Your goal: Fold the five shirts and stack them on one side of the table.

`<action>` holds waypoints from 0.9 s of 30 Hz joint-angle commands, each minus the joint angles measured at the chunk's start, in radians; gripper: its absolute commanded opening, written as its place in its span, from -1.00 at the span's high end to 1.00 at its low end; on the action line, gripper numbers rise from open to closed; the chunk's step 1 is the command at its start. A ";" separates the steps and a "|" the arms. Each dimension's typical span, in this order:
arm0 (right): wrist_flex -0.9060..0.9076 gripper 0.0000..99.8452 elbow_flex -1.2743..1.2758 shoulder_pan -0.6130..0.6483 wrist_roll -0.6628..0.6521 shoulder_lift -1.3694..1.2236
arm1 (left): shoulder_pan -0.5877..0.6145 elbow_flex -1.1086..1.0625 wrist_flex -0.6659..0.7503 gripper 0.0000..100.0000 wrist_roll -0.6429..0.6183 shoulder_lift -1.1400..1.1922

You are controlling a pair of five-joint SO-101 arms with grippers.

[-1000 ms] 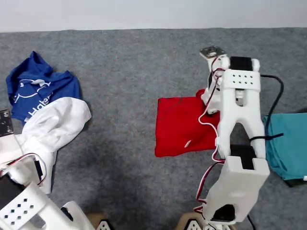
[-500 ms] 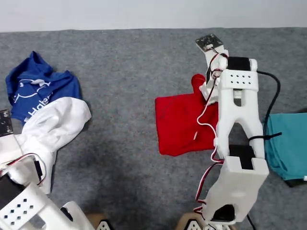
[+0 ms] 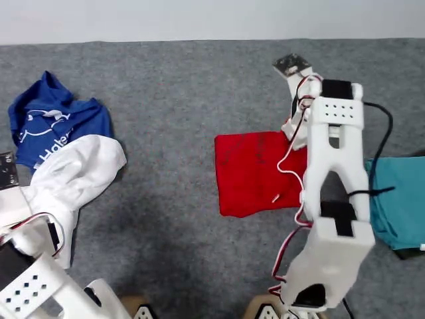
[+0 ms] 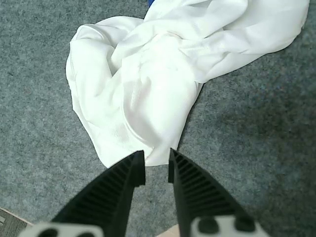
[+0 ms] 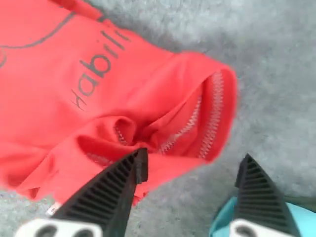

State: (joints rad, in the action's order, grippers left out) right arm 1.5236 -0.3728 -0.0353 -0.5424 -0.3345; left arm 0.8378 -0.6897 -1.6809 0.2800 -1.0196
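1. The red shirt [image 3: 255, 173] lies right of the tabletop's [image 3: 172, 86] middle, pressed into a rough rectangle. One sleeve end is bunched and loose at its far right corner, so I judge this fold only partly done.
2. The right hand [image 5: 192, 158] hangs over that bunched sleeve, jaws spread wide and holding nothing.
3. The teal shirt [image 3: 398, 199] sits flat at the right edge. It lies on a dark shirt at the start of the stack, though the arm covers part of it.
4. The white shirt [image 3: 73, 173] and blue shirt [image 3: 56, 126] lie crumpled by the left edge, overlapping and unfolded.
5. The left hand [image 4: 155, 154] hovers at the white shirt's hem, all but closed and gripping nothing.
6. I count five shirts, and most of the folding and most of the stacking looks left to do.
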 commanded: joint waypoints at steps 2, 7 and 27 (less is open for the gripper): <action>0.087 0.40 -0.009 0.036 -0.011 0.176 | -0.003 0.004 0.014 0.81 -0.002 -0.009; 0.243 0.50 -0.005 0.137 0.034 0.217 | -0.003 0.004 0.014 0.81 -0.002 -0.009; 0.189 0.98 -0.002 -0.021 0.095 -0.119 | -0.098 0.004 0.015 0.81 -0.002 -0.009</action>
State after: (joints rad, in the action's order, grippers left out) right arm 1.6663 -0.3590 0.0123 -0.4104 -0.4864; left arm 0.7426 -0.6897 -1.6809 0.2800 -1.0196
